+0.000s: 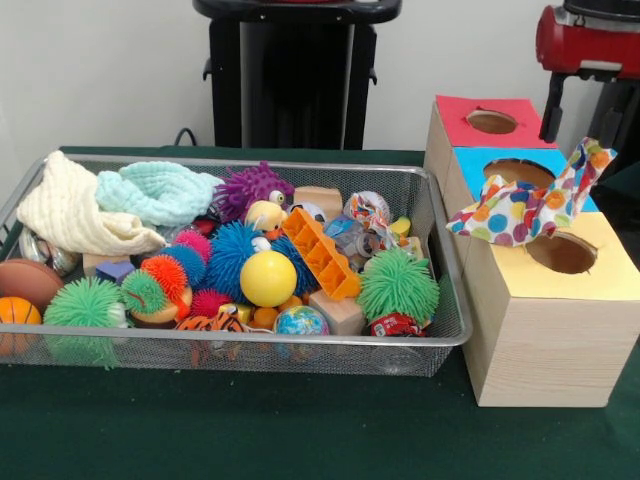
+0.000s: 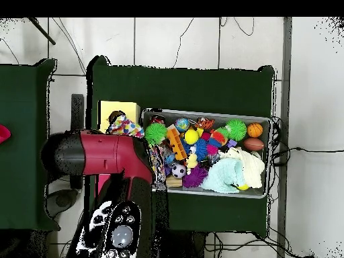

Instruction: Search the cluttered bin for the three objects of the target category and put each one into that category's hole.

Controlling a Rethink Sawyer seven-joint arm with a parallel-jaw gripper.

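A white cloth with multicoloured polka dots [image 1: 530,205] rests on the boxes, its top corner up at the right and its low end trailing left. It is just behind the yellow-surround hole [image 1: 562,253] of the pale wooden box [image 1: 550,340]. My gripper [image 1: 590,160] is open above the cloth's top corner; the red arm [image 1: 585,40] is above. In the overhead view the cloth [image 2: 124,125] shows beside the yellow box top [image 2: 114,109], under the arm [image 2: 101,154]. The wire mesh bin [image 1: 250,338] is full of toys. A similar dotted piece [image 1: 367,207] lies in it.
The blue-surround hole [image 1: 518,172] and the red-surround hole [image 1: 491,121] lie behind the yellow one. The bin holds spiky rubber balls [image 1: 398,285], a yellow ball [image 1: 268,278], an orange block [image 1: 320,252] and cream and mint knitted cloths [image 1: 75,210]. The table is covered in green cloth [image 1: 300,430].
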